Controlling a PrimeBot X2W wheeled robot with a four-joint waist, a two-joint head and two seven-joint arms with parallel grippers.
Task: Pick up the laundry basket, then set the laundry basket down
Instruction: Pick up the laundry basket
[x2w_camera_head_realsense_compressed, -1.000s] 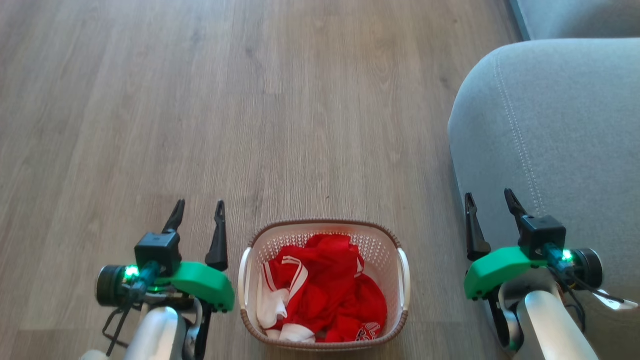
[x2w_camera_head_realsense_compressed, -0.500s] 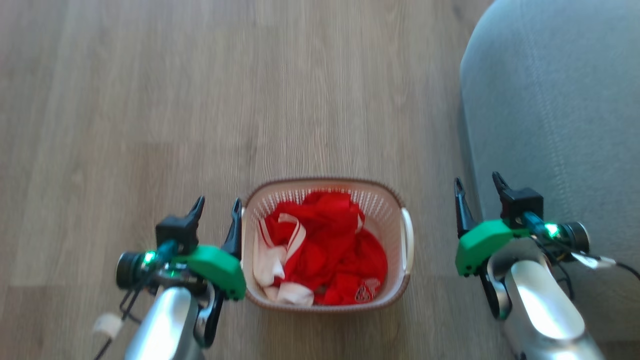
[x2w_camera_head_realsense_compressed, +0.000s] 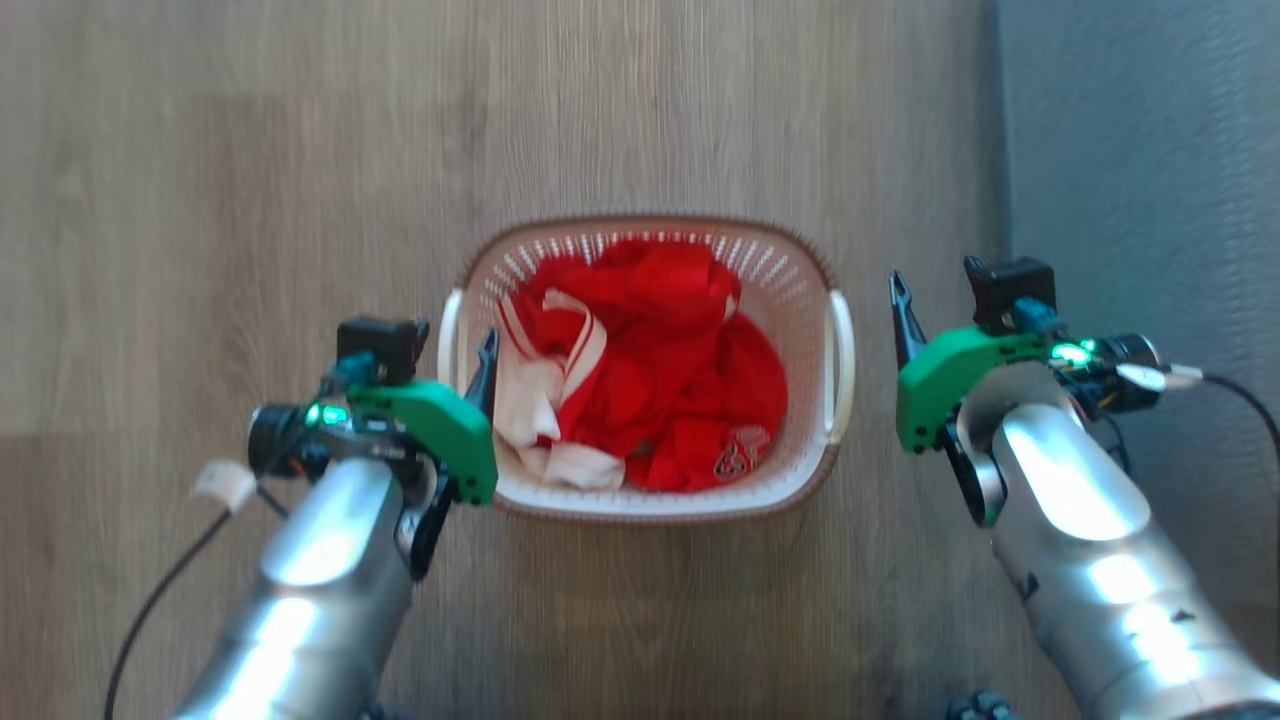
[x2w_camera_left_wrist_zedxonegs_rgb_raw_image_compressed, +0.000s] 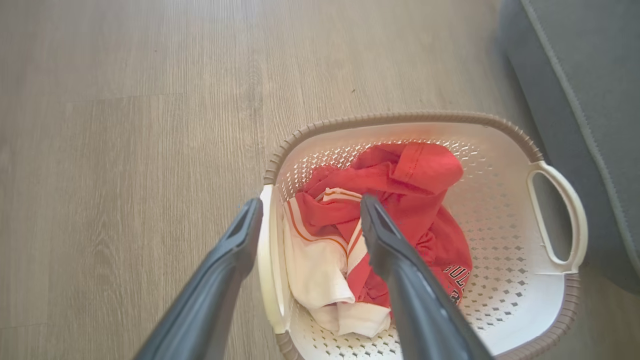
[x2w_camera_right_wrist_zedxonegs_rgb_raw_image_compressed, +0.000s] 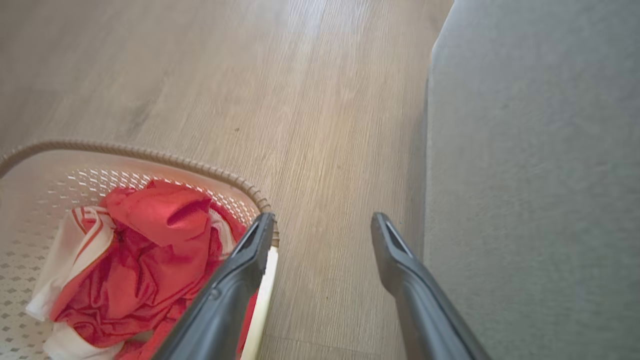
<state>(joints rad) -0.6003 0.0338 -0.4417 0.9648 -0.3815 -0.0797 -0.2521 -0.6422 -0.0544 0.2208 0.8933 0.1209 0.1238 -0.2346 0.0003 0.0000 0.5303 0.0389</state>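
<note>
Left wrist view: the basket (x2w_camera_left_wrist_zedxonegs_rgb_raw_image_compressed: 400, 118) sits on the floor (x2w_camera_left_wrist_zedxonegs_rgb_raw_image_compressed: 125, 150), and its near handle (x2w_camera_left_wrist_zedxonegs_rgb_raw_image_compressed: 268, 250) stands between the left jaws, which are spread wide and hold nothing. One finger (x2w_camera_left_wrist_zedxonegs_rgb_raw_image_compressed: 225, 270) is outside the wall, and the other (x2w_camera_left_wrist_zedxonegs_rgb_raw_image_compressed: 400, 270) hangs inside above the red-and-white clothes (x2w_camera_left_wrist_zedxonegs_rgb_raw_image_compressed: 410, 170). The right jaws are just as wide open and empty. Their inner finger (x2w_camera_right_wrist_zedxonegs_rgb_raw_image_compressed: 235, 285) lies over the far handle (x2w_camera_right_wrist_zedxonegs_rgb_raw_image_compressed: 260, 305), and their outer finger (x2w_camera_right_wrist_zedxonegs_rgb_raw_image_compressed: 410, 285) is over bare floor, with the grey sofa (x2w_camera_right_wrist_zedxonegs_rgb_raw_image_compressed: 525, 175) just beyond it. From where I stand, the grasp looks half lined up. The right jaws should shift toward the basket until that handle sits centred between them. Then both pairs can sink so each handle bar is deep between the fingers. The left inner finger wants to stay clear of the cloth, or it may pinch fabric instead of plastic. Closing both sides together and raising them evenly should keep the basket level.
</note>
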